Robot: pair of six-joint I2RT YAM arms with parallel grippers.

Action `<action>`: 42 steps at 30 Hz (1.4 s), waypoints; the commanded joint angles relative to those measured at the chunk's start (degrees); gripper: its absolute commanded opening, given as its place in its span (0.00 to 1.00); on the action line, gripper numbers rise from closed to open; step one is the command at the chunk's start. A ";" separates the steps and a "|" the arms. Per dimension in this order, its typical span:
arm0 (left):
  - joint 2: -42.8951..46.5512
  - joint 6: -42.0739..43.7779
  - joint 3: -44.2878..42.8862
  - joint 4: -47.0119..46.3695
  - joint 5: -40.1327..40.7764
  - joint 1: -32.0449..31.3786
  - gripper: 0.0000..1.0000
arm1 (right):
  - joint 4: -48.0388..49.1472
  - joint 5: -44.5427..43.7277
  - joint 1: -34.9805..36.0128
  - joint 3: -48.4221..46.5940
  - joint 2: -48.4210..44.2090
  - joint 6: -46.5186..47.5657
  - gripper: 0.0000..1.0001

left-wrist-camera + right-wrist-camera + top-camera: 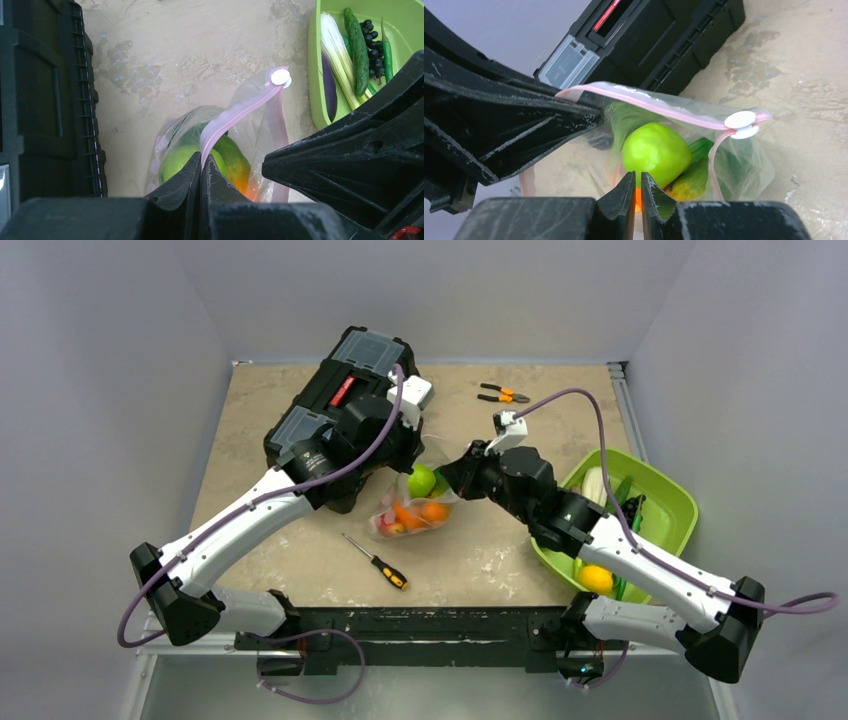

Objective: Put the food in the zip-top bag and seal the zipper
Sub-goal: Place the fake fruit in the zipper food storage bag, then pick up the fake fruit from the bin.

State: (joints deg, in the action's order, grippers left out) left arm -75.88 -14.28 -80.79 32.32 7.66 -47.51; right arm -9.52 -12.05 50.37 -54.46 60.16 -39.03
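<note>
The zip-top bag [415, 515] stands on the table, held up and open by my left gripper. It holds a round green fruit [421, 480] and orange pieces. My left gripper [201, 162] is shut on the pink zipper [240, 112], whose white slider [280, 77] sits at the far end. My right gripper [636, 177] is shut just in front of the green fruit [655, 152], holding nothing. The far zipper strip [649, 102] runs to the slider [740, 120]. More food lies in the lime-green bowl [670, 490], among it a yellow fruit [596, 579].
A black toolbox [340, 400] stands at the back left, right behind the bag. A screwdriver [375, 562] lies in front of the bag. Orange-handled pliers [503, 393] lie at the back. The bowl [312, 75] holds leafy green, cucumber and dark berries.
</note>
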 commanded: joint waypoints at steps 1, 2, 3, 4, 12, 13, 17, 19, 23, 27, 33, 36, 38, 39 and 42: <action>0.85 -0.13 -2.35 -1.99 -0.26 0.05 0.00 | -3.98 -5.68 0.34 -4.55 -0.40 1.58 0.13; 0.89 -0.09 -2.35 -1.95 -0.20 0.05 0.00 | -6.01 -6.57 0.34 -5.62 -0.38 1.84 0.16; 0.83 -0.10 -2.35 -1.93 -0.17 0.03 0.00 | -8.48 -7.63 0.30 -6.49 -0.47 1.85 0.19; 0.97 -0.13 -2.33 -1.91 -0.19 0.00 0.00 | -11.01 -9.02 0.34 -7.24 -0.68 1.85 0.22; 1.06 -0.36 -2.27 -2.03 -0.75 0.05 0.00 | -19.81 -15.13 0.26 -4.72 -6.99 1.84 0.48; 1.05 -0.39 -2.26 -2.00 -0.66 0.02 0.00 | -19.83 -15.21 0.26 -3.82 -7.99 1.63 0.50; 0.99 -0.31 -2.17 -2.00 -0.46 0.05 0.00 | -19.94 -14.95 0.28 -1.26 -9.51 1.33 0.56; 1.03 -0.31 -2.17 -1.99 -0.45 -0.09 0.00 | -20.12 -13.47 0.26 -1.30 -8.38 1.32 0.56; 1.04 -0.20 -1.93 -1.97 0.01 -0.05 0.00 | -22.02 -12.16 0.29 -3.18 -5.01 1.06 0.56; 0.86 0.13 -2.06 -1.82 0.64 -0.05 0.00 | -34.93 -32.22 0.26 -6.39 -2.93 -7.83 0.55; 1.01 0.14 -2.00 -1.92 0.41 -0.11 0.00 | -36.31 -34.73 -11.31 -0.56 -4.95 -7.60 0.53; 0.68 0.17 -2.25 -1.91 -0.04 -0.10 0.00 | -29.13 -25.56 -26.65 6.48 -7.38 -3.37 0.52; 0.68 0.07 -2.20 -1.87 -0.33 -0.05 0.00 | -26.08 -21.43 -33.42 9.07 -8.63 -3.20 0.51; 0.67 0.07 -2.18 -1.90 -0.35 -0.07 0.00 | -25.63 -20.83 -35.56 9.52 -8.73 -3.83 0.51; 0.43 0.13 -2.30 -1.79 -0.02 -0.11 0.00 | -23.66 -17.46 -42.17 10.31 -6.79 -4.91 0.51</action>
State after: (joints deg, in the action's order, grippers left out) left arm -75.88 -14.24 -80.79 32.34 7.66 -47.55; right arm -38.94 -35.70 13.93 -44.53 52.75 -43.51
